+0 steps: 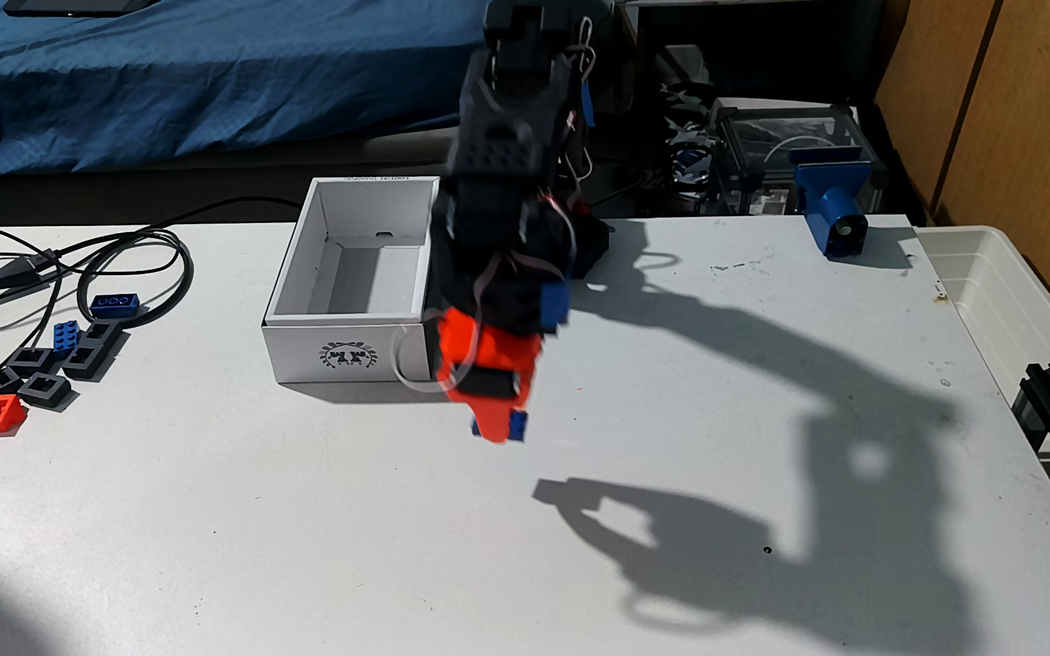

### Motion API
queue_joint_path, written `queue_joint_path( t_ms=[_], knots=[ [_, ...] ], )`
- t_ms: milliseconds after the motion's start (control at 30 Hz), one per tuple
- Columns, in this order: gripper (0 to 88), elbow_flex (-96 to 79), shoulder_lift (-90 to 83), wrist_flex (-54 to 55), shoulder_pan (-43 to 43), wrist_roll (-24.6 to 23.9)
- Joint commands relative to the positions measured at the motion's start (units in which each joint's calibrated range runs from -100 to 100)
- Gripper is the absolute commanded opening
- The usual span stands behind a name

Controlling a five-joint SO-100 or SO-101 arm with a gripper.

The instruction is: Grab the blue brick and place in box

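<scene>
gripper: the orange gripper (500, 426) hung above the table (257, 536), just right of the box's near right corner, pointing down; it was blurred.
grip: its fingers were closed on the blue brick (517, 426), which showed as blue bits on either side of the orange tip; most of the brick was hidden, so how deep it sat in the fingers i could not tell.
brick place: in the air, held, near the box but outside it and lower than the top of the near wall, as i judged.
box: the white box (346, 356) stood open and looked empty, its wreath mark facing near; the black arm (503, 189) rose just right of its right wall.
risk, wall: a straight level move back toward the box would likely have run the brick or fingers into the box's near wall and shoved the light cardboard along the table.
risk, slip: the blur suggested fast motion; a shallow hold could have let the brick twist or drop short of the box.
risk, wire: a loose pale wire (405, 372) looped off the gripper in front of the box's near right corner and might have snagged there.
other bits: a darker blue brick (115, 304), a small blue brick (66, 337) and grey and red pieces lay far left, well apart from the move.
</scene>
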State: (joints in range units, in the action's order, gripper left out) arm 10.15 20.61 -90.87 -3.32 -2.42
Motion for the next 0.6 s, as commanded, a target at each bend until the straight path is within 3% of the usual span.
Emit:
queue_joint_path(
  t_ms=[0,267,567],
  knots=[
    [0.8,-2.0,-8.0,-1.4,-2.3,1.6],
    [0.8,-14.6,-22.2,-1.4,-8.4,5.9],
    [0.9,-25.7,-32.8,-1.4,-19.0,15.1]
  ],
)
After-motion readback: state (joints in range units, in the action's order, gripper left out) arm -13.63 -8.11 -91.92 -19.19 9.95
